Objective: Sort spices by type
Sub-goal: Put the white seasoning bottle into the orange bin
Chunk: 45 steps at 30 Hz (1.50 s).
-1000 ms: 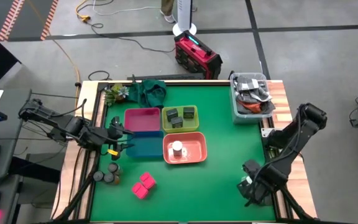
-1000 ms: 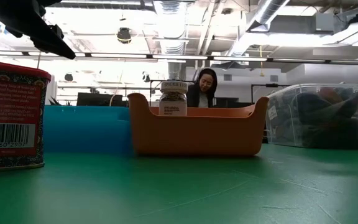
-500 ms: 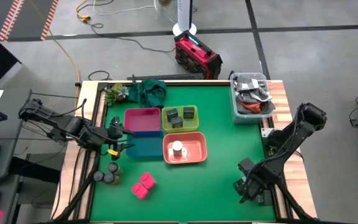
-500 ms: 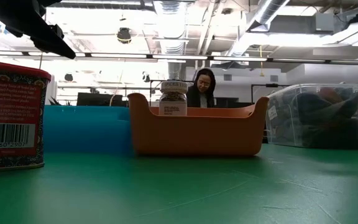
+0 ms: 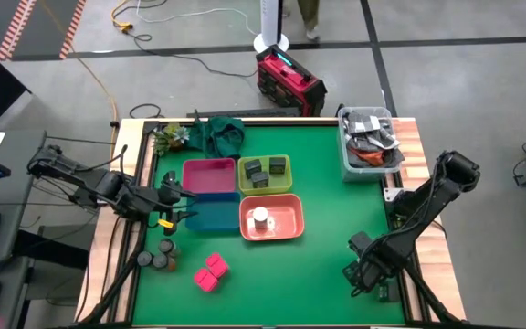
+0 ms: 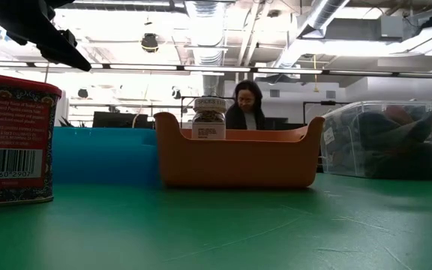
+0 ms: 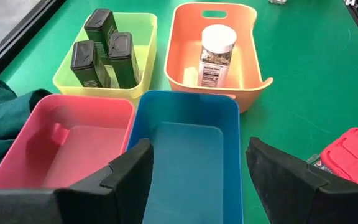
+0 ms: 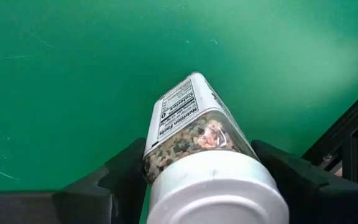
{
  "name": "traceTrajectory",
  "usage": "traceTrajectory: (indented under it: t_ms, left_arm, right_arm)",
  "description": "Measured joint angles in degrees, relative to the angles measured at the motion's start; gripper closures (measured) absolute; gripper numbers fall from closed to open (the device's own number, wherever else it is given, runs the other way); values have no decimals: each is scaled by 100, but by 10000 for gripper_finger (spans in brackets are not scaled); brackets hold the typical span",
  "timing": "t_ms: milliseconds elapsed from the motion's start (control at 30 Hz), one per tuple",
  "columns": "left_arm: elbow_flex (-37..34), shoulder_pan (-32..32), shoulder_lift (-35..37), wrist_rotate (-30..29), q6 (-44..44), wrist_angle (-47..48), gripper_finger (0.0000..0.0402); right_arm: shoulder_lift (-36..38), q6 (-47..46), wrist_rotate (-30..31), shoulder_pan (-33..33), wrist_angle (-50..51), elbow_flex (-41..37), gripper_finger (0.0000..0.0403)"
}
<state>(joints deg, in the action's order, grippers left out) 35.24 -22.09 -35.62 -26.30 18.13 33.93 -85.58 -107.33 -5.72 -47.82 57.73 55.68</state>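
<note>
My right gripper [image 5: 359,271] is low over the near right part of the table, shut on a white-topped square jar [image 8: 197,130] of mixed grains. Another white-topped jar [image 5: 260,217] stands in the orange bin [image 7: 253,74]. Three dark grey square jars [image 7: 104,46] stand in the yellow-green bin. Grey round jars [image 5: 160,256] and pink square packets [image 5: 211,271] rest on the green table near its left near corner. My left gripper [image 7: 199,149] hangs open above the blue bin [image 7: 188,155], touching nothing. My right gripper has the white-topped square jar pinched between its two fingers, one on each side of the body just below the white cap [image 8: 166,155]. The jar lies along the fingers, cap toward the wrist, bottom end [image 8: 188,84] pointing at the table. Whether it is lifted clear, I cannot tell.
The pink bin [image 5: 208,174] and the blue bin hold nothing. A clear tub of dark clutter [image 5: 370,142] stands at the far right corner, and a green cloth [image 5: 217,134] lies at the far edge. Bare green table lies between the bins and my right gripper.
My right gripper has moved down a little toward the table. My left arm has kept still.
</note>
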Motion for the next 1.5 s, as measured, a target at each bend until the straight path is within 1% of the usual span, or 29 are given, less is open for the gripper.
traceTrajectory:
  t_ms: [67,200,333,500,600,700,800,900,1033,1300,1500]
  left_arm:
    - [0,-1,2,0,0,1,157]
    - [0,1,2,0,2,3,157]
    - [0,-1,1,0,13,5,157]
    - [0,-1,0,0,13,34,157]
    - [0,-1,2,0,13,83,157]
    - [0,1,0,0,53,151,157]
    - [0,1,0,0,55,151,157]
    - [0,1,0,-4,51,149,157]
    - [0,1,1,-78,18,145,157]
    - [0,1,4,-103,15,143,157]
    - [0,1,4,-158,94,143,157]
  right_arm:
    - [0,32,-2,34,-34,0,126]
    - [0,396,-4,224,-231,4,126]
    - [-1,915,-4,536,-226,34,126]
    - [-4,1659,78,991,-72,305,126]
    - [-4,2142,302,1240,92,611,126]
    - [-4,2680,653,1493,200,987,126]
    - [-4,3256,1103,1773,175,1342,126]
    - [-4,3795,1335,2117,62,1600,126]
    - [-4,4672,1368,2599,-300,1769,126]
    - [-2,6120,1373,3501,-461,1851,126]
    - [-3,7000,1335,3837,-725,1851,126]
